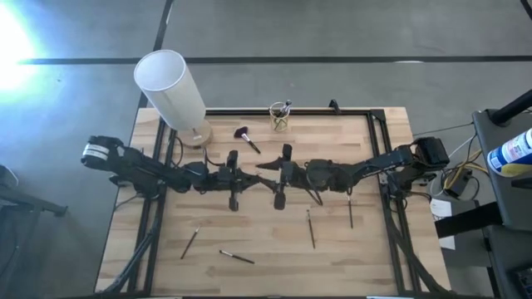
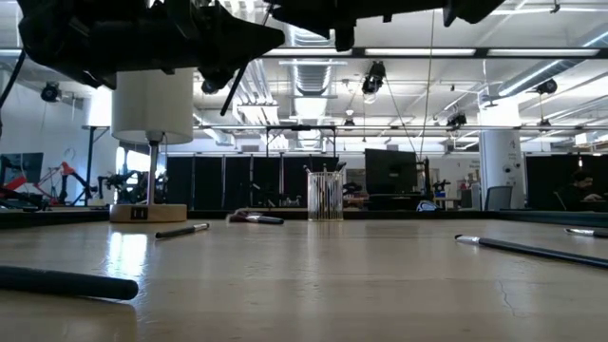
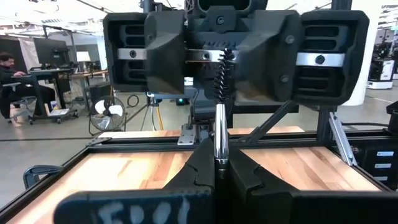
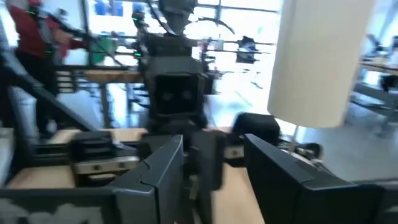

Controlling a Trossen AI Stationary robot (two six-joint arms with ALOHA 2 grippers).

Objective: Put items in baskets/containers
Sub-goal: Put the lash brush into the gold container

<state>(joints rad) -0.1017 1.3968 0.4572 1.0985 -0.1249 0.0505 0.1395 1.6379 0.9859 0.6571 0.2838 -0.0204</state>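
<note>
Your left end effector (image 3: 216, 163) is clamped on a brush (image 3: 219, 118), held mid-surface facing the right arm, apparently for a handover. Your right end effector (image 4: 208, 165) stands close, closing to take the brush. The cup (image 1: 280, 117) sits at 12 o'clock on the surface (image 1: 366, 249); loose brushes (image 1: 311, 227) lie toward 6 o'clock.

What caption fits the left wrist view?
Left hand shut on a mascara-style brush, facing the open right hand.

Pale wood table (image 1: 274, 241), clear glass cup (image 1: 280, 119)
</note>
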